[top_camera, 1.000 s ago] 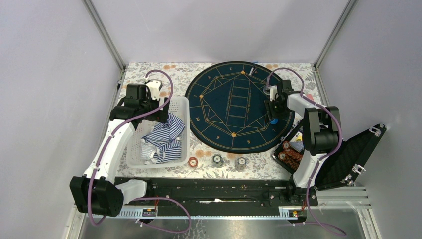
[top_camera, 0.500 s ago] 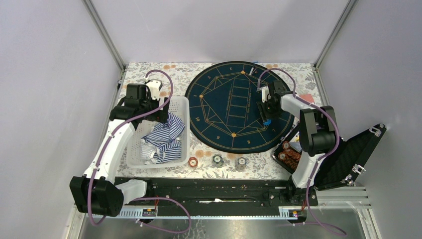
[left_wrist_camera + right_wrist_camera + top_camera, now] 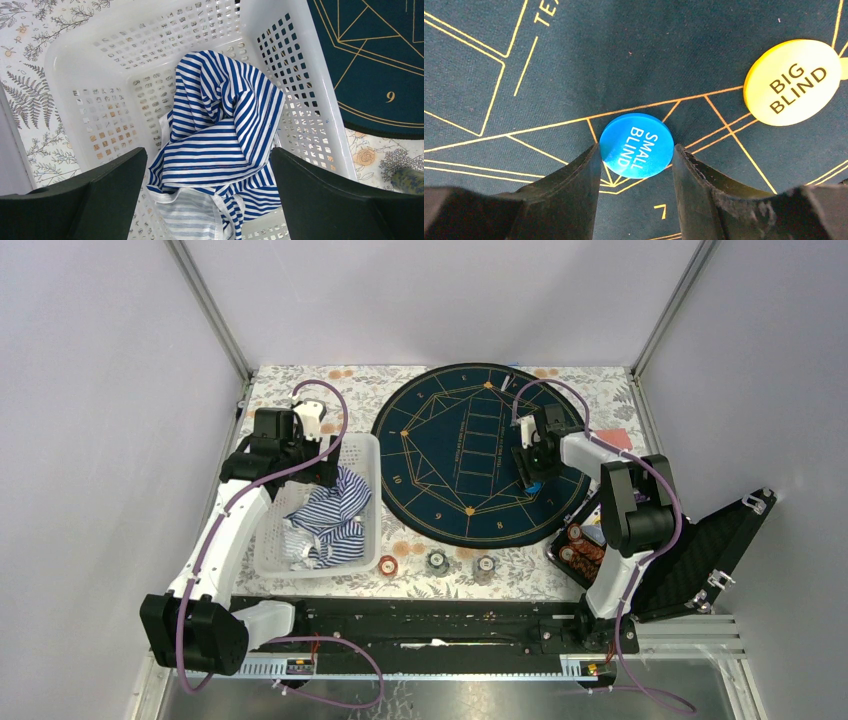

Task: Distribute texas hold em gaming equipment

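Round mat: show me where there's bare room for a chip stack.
The mat lies bare across its left half and middle, between the white basket and the right claw. Its right side is crowded: that claw grips the blue disc, with the yellow disc beside it.

"SMALL BLIND" on blue disc between right gripper fingers; "BIG BLIND" on yellow disc up-right of gripper; "7" on mat between fingers.
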`<state>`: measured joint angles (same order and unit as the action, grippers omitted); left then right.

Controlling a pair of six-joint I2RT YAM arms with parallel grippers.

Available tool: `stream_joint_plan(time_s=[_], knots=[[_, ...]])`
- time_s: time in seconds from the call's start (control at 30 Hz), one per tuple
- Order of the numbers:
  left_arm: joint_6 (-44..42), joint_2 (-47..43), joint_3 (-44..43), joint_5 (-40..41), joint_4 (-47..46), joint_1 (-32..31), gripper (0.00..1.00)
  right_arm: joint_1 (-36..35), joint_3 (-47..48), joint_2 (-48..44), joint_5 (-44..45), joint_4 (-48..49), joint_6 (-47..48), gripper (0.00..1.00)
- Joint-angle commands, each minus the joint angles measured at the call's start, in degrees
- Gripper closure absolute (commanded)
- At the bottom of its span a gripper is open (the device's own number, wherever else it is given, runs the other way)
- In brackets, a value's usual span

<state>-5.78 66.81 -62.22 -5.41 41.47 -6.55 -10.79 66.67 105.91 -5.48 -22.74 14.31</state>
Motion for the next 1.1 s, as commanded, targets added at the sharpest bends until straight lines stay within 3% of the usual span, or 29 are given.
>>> stream_joint_plan(time_s=[0.0, 0.33, 0.5, 0.67, 1.07], knots=[[-0.17, -0.52, -0.36, -0.85, -1.92, 0.31, 0.01, -1.30, -2.01, -1.70, -1.12, -1.51, -0.37, 0.45], [-0.44, -0.92, -0.03, -0.74, -1.92, 0.31, 0.01, -0.60, 1.61, -3.49, -0.14, -2.07, -0.86, 0.13], [-0.50, -0.57, -0.16, -0.96, -1.92, 0.31, 0.01, 5.08, 11.02, -2.52, -3.33, -4.25, -3.10, 0.12], [-0.50, -0.19, -0.35, -1.16, -1.97, 0.32, 0.01, 8.10, 16.44, 1.08, 1.09, -3.70, -4.19, 0.14], [-0.53, 0.06, -0.16, -0.95, -1.93, 0.36, 0.01, 8.38, 17.08, 7.91, 2.24, -2.29, -5.78, 0.14]])
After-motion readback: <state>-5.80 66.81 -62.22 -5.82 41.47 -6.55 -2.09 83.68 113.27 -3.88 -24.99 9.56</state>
